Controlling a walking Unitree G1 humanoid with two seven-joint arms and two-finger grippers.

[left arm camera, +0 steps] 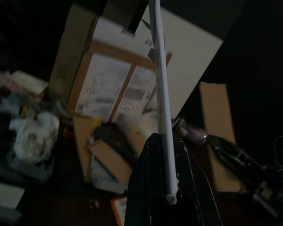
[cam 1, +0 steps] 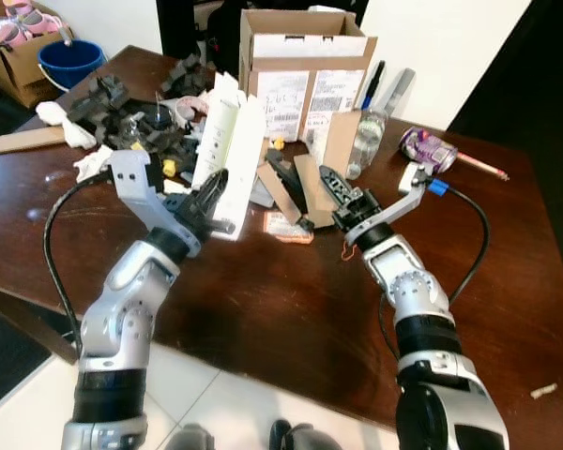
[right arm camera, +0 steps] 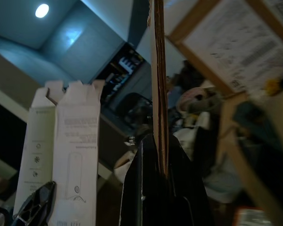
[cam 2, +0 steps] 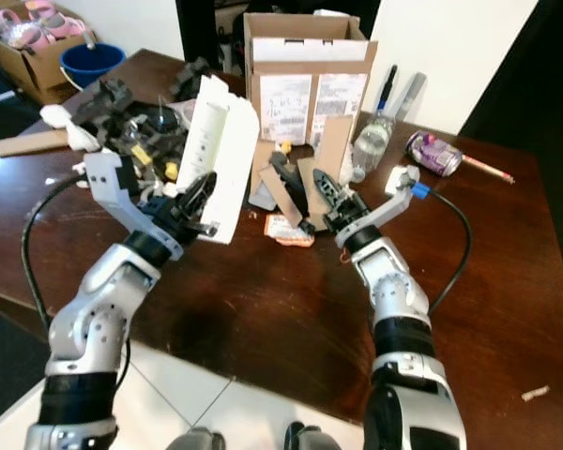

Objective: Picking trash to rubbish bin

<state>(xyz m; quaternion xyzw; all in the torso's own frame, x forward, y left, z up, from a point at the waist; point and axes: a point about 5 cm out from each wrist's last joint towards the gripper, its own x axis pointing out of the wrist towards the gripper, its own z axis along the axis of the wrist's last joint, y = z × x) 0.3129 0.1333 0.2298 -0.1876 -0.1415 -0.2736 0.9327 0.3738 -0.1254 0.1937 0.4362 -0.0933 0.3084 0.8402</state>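
White carton (cam 1: 227,155), flattened, upright above counter (cam 1: 263,319) left of centre; left pincer (cam 1: 209,204) clamped on its lower edge. Looks light, stiff but bendable, smooth print maybe slippery; thin edge grip seems right, though tall sheet could swing. Pale face with faint print, torn flaps on top. Right pincer (cam 1: 336,195) nipping brown cardboard strip (cam 1: 309,183) edge-on: light, rigid, rough, likely easy hold. Clutter and box (cam 1: 305,70) behind.
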